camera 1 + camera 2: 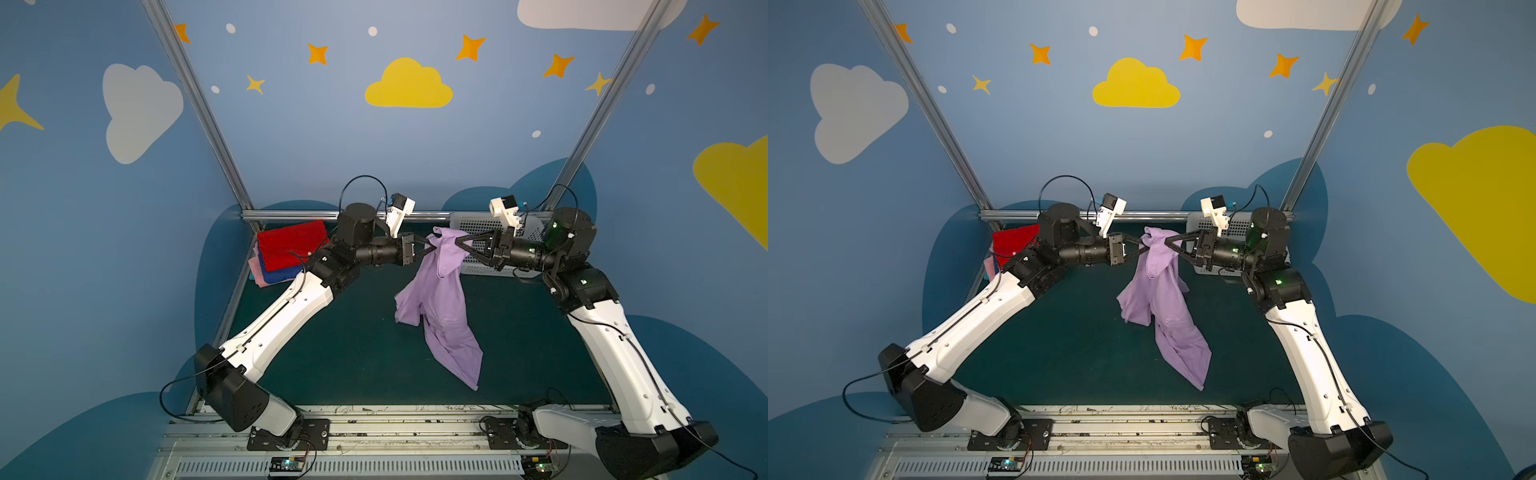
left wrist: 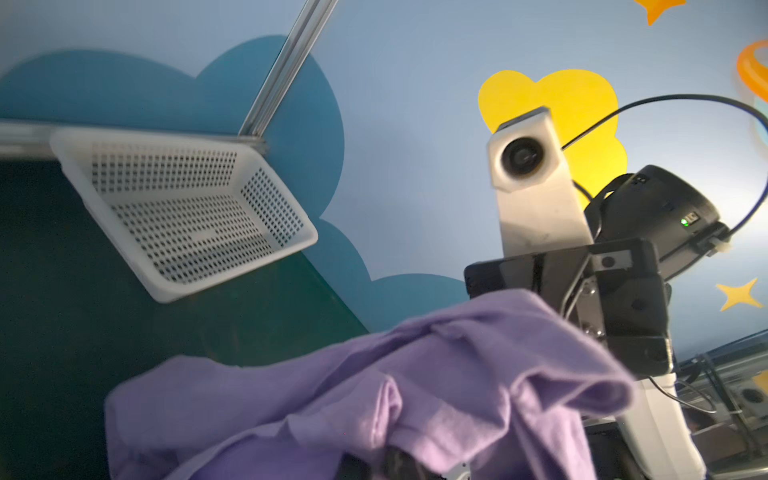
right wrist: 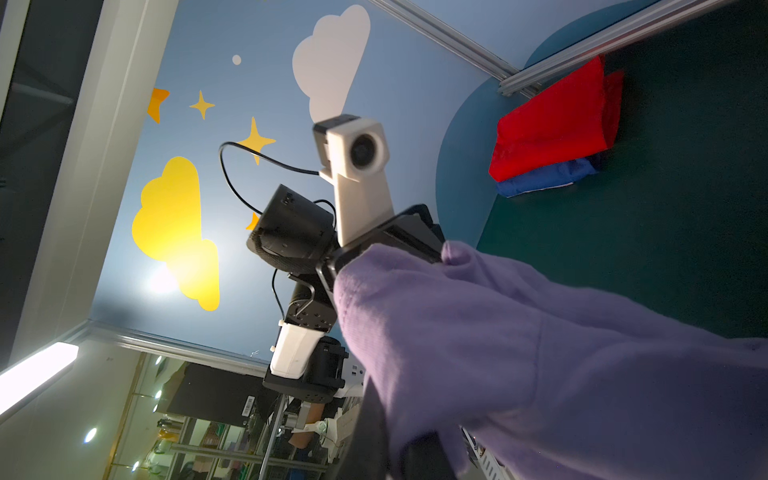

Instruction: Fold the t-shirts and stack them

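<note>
L gripper (image 1: 432,248) & R gripper (image 1: 458,240) both clamp lavender tee (image 1: 441,307) beside basket (image 1: 478,227): best spread apart evenly, w/o jerking.

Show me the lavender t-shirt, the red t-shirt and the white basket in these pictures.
lavender t-shirt (image 1: 444,303): a top view, on its hanging middle.
red t-shirt (image 1: 289,245): a top view, on its folded upper face.
white basket (image 2: 191,237): left wrist view, on its perforated floor.
</note>
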### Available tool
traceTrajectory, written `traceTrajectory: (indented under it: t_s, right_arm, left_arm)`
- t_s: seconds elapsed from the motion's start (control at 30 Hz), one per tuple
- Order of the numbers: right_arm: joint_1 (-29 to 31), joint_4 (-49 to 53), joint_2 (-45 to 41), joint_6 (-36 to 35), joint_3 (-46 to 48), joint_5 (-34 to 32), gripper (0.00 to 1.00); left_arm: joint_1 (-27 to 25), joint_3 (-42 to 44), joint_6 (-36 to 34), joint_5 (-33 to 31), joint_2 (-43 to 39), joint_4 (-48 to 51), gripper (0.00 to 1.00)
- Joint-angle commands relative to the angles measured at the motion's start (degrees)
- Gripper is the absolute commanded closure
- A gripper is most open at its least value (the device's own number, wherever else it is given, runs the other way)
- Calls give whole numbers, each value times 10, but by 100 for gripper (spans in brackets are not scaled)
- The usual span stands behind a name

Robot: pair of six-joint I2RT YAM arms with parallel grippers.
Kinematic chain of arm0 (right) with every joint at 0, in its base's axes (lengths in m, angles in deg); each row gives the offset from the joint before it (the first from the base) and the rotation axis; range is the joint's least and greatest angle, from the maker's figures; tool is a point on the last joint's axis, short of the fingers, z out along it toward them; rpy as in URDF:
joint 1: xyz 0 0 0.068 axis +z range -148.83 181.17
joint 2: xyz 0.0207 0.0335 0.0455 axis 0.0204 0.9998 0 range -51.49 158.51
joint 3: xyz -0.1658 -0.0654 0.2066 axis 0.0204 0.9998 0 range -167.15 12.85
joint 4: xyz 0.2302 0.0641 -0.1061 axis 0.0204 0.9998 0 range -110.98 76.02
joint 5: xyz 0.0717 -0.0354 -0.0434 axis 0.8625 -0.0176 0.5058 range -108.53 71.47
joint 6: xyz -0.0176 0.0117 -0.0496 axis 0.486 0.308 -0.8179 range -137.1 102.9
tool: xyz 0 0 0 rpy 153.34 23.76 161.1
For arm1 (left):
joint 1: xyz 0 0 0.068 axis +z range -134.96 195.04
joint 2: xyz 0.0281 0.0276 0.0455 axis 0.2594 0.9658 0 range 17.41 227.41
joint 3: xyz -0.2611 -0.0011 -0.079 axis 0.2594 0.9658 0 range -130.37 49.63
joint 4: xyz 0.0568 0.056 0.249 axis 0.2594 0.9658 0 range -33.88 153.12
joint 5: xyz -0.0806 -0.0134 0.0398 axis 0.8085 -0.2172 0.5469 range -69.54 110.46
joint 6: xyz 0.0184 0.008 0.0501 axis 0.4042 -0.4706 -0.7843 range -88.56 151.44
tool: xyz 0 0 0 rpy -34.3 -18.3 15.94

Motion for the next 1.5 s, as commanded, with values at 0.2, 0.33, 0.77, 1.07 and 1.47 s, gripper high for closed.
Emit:
traceTrajectory:
  t_s: [0.2,0.33,0.77,1.07,1.47]
  right_arm:
    - [-21,153,-27,-155,-14,-84,100]
    - [-38,215,-34,-217,-2,-153,75]
    - [81,254,-56,-342,99,-393,32]
    - [240,123,14,-416,105,-470,21]
    - [223,-11,138,-329,59,-303,36]
  left_arm:
    - [25,-20,-57,-125,-51,128,96]
    - [58,-30,-69,-190,-80,181,96]
    - [58,-7,-61,-176,-102,219,96]
    - [57,7,-64,-204,-146,266,96]
    - [59,46,-58,-221,-193,286,96]
